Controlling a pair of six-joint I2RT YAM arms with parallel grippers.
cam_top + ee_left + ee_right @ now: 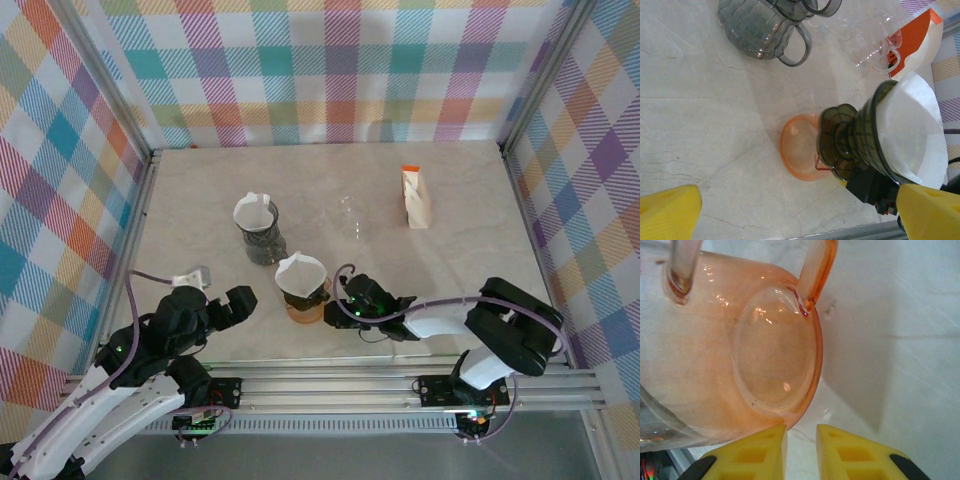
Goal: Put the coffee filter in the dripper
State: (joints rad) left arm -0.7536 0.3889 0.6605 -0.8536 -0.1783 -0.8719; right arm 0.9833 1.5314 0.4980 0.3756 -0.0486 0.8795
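Top view: the coffee filter [299, 269] already sits as a white cone in the dripper [312, 291]. This stands on an orange jug [303, 311] near the table's [470, 260] front edge, with the right gripper [342, 297] just beside it.

Left wrist view: the left gripper [800, 215] is wide open and empty. The paper looks thin, light and easily crushed — best taken by the rim.

Right wrist view: the fingertips [754, 451] stand narrow with a slim gap; I cannot tell if anything is held. The tabletop is smooth — checked walls close in.

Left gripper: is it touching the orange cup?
Apart. The left wrist view shows bare table between the left gripper and the orange cup.
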